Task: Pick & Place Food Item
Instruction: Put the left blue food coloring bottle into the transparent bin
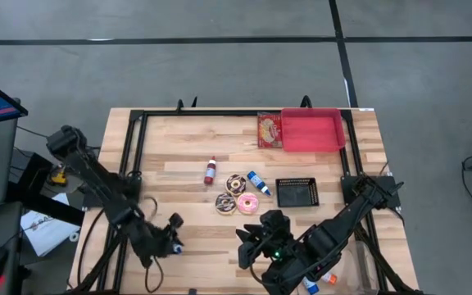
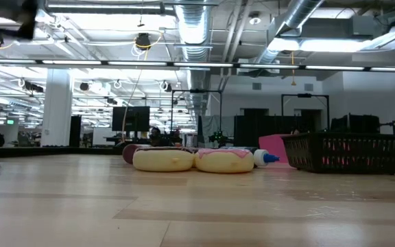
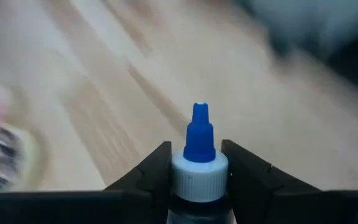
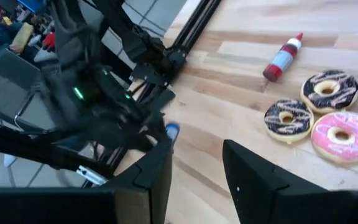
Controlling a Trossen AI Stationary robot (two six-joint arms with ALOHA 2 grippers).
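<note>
arms: dark, jointed | right arm: green light, perhaps an indicator | fingers: black, angular

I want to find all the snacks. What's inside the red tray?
The red tray looks bare inside from above. A patterned packet lies beside it, touching its edge. Whether anything hides under the tray cannot be seen.
</note>
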